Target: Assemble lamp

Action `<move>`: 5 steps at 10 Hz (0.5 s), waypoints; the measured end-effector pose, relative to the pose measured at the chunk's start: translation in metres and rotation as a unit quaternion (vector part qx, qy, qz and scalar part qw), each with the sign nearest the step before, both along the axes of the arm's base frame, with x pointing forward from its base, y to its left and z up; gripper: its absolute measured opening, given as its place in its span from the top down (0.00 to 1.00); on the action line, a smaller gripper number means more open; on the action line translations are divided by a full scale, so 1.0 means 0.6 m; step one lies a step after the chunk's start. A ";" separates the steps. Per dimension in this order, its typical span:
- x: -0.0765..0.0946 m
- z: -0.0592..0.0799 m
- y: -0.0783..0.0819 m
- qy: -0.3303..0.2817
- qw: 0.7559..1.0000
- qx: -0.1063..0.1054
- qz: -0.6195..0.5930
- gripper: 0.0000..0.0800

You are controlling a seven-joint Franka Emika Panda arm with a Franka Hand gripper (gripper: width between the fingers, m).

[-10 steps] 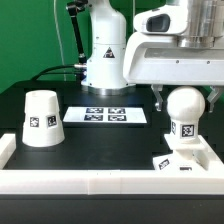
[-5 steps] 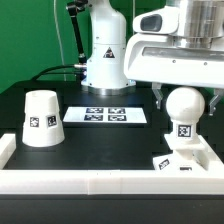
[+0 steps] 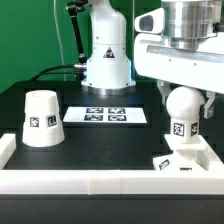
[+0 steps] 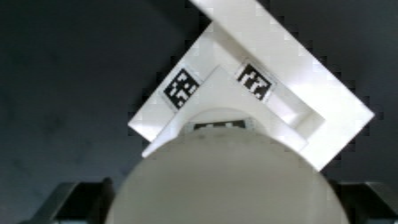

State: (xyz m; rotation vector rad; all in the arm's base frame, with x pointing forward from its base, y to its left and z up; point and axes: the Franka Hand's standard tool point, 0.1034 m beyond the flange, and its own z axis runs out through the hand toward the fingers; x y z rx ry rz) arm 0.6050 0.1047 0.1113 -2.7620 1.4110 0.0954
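With the bulb [image 3: 184, 104] upright on the base [image 3: 196, 159] and the hand [image 3: 184, 110] set wide astride it, pinching or clear I cannot tell, a skewed twist could cross-thread or topple it.

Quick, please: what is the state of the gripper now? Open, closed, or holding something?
Gripper: closed on the bulb, one finger against each side of it.
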 end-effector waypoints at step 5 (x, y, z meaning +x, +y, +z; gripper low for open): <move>-0.001 -0.001 0.011 0.011 0.988 0.004 -0.157 0.16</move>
